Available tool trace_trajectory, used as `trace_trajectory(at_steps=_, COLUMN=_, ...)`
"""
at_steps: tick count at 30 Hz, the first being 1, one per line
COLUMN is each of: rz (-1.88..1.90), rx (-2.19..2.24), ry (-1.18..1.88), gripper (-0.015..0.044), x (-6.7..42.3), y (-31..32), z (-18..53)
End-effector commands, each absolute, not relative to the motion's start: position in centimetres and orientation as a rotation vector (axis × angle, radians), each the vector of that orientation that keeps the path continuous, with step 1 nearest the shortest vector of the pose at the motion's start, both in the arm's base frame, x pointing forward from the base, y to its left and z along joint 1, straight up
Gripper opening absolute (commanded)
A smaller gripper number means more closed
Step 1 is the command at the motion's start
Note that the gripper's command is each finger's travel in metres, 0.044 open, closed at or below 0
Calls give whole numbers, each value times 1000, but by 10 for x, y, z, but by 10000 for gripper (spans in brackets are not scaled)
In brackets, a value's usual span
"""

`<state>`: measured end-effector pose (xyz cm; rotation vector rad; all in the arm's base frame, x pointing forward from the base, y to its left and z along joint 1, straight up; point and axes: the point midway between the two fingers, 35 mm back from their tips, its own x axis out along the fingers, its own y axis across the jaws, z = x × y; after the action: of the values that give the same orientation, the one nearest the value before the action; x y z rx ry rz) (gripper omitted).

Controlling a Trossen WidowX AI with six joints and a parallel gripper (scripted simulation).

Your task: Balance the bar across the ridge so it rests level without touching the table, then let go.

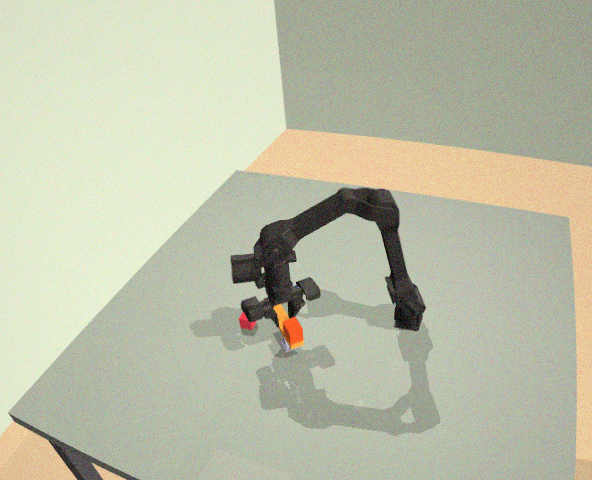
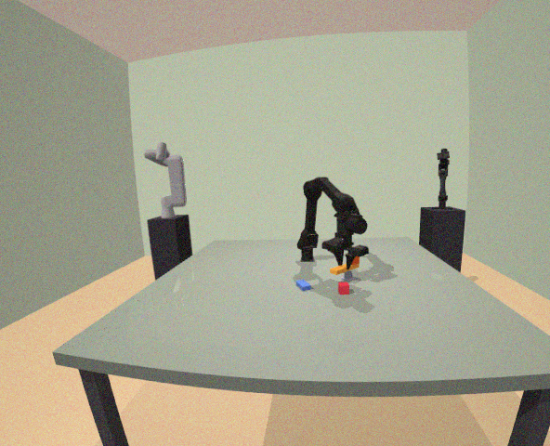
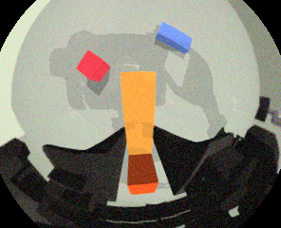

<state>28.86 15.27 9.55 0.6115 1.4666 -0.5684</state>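
My gripper (image 1: 282, 308) (image 2: 345, 260) (image 3: 140, 155) is shut on an orange bar (image 1: 292, 331) (image 2: 337, 269) (image 3: 139, 104), gripping it near the middle. It holds the bar low over the grey table (image 1: 131, 387) (image 2: 217, 335). A small pale grey ridge (image 1: 286, 345) (image 2: 347, 277) stands on the table right under the bar. I cannot tell whether the bar touches the ridge. In the wrist view the bar hides the ridge.
A red cube (image 1: 245, 321) (image 2: 344, 287) (image 3: 93, 66) lies close beside the gripper. A blue block (image 2: 303, 284) (image 3: 174, 37) lies on the table a little farther off. Beyond the table stand a white arm (image 2: 169, 182) and a black pedestal (image 2: 441, 230).
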Motion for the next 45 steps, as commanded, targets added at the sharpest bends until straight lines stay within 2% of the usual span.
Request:
trace_trajectory(at_steps=1, rz=-570, rx=612, ry=1465, gripper=0, x=289, y=153, z=95)
trace_trajectory(at_steps=45, rz=-570, rx=612, ry=1465, gripper=0, x=288, y=153, z=91)
